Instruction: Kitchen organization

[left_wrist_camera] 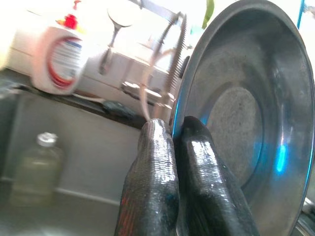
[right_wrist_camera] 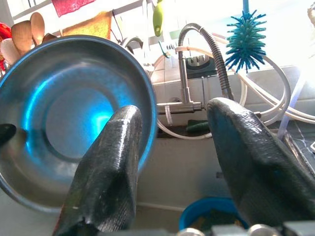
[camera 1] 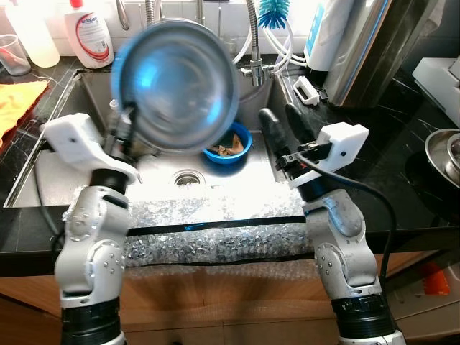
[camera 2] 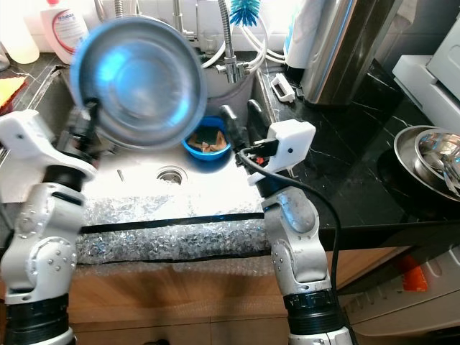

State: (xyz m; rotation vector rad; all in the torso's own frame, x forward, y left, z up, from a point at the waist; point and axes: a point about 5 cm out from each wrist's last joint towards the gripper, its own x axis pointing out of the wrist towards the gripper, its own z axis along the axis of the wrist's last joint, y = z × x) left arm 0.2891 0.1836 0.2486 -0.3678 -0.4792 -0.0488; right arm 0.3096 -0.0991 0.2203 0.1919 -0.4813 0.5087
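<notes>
A large steel bowl [camera 1: 178, 85] hangs tilted on edge above the sink [camera 1: 237, 194], its hollow side facing me. My left gripper [left_wrist_camera: 174, 142] is shut on the steel bowl's rim [left_wrist_camera: 183, 98], at the bowl's lower left. To the right of the bowl my right gripper [camera 1: 282, 123] stands open over the sink, its fingers [right_wrist_camera: 106, 172] apart with nothing between them. A blue bowl [camera 1: 228, 146] with food scraps sits in the sink below the steel one.
Bubble wrap [camera 1: 208, 230] covers the sink's front edge. A spring tap [camera 1: 251, 43] and a teal brush [camera 1: 274, 12] stand behind. A soap bottle [camera 1: 88, 32] is at the back left, a steel appliance [camera 1: 366, 43] at the back right, steel bowls [camera 2: 431, 158] on the right counter.
</notes>
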